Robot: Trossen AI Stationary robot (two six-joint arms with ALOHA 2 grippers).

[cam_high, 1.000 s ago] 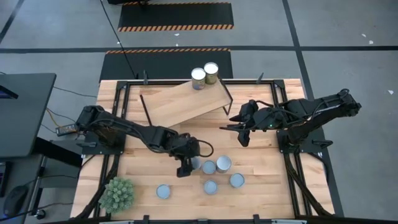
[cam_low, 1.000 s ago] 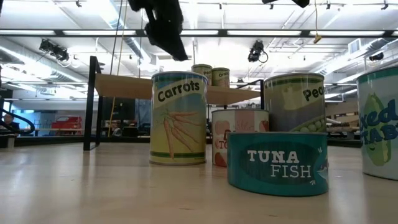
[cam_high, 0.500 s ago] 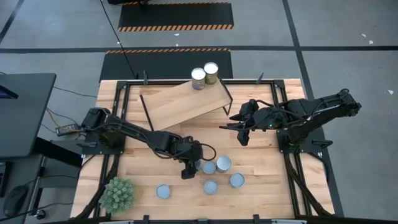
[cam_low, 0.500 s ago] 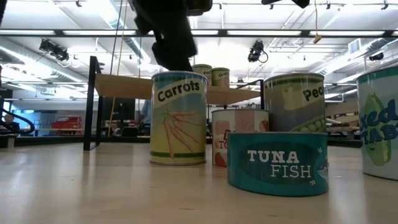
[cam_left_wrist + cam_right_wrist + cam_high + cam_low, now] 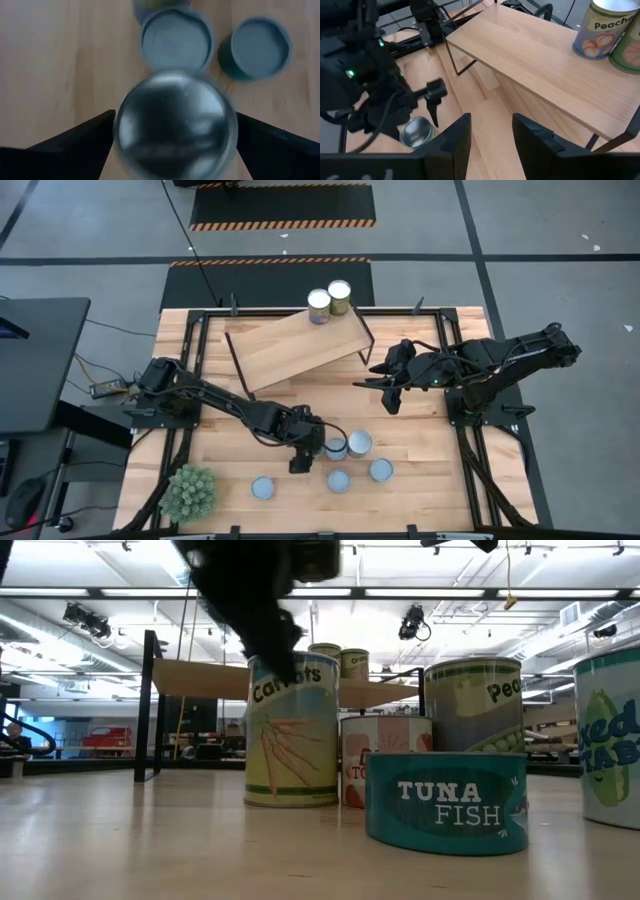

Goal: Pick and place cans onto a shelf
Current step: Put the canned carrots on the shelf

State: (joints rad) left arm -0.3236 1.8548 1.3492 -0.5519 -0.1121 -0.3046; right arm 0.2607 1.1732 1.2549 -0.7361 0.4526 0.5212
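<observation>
The left end effector (image 5: 303, 454) has come down and forward over the last second and now straddles the carrots can (image 5: 291, 730), its jaws spread wide with a finger on either side of the shiny lid (image 5: 175, 122). The can looks slightly tipped in the low view, so a finger may already be nudging it. My reading: the approach is done and closing the jaws is next.

That can stands at the 9 o'clock edge of the loose cluster on the desk (image 5: 430, 450). A tomato can (image 5: 385, 745) sits just behind it toward 3 o'clock, a peas can (image 5: 472, 705) beyond that, and the tuna can (image 5: 446, 802) is nearer the front edge. Room is tight on the 3 o'clock side; the 9 o'clock side is bare wood.

The shelf (image 5: 295, 345) lies at 12 o'clock, tilted, with two cans (image 5: 330, 302) already at its far corner and most of its plank free. A straight lift before swinging toward 12 o'clock seems safest.

The right end effector (image 5: 388, 385) hangs near the shelf's 3 o'clock legs, jaws narrowly parted, holding nothing.
</observation>
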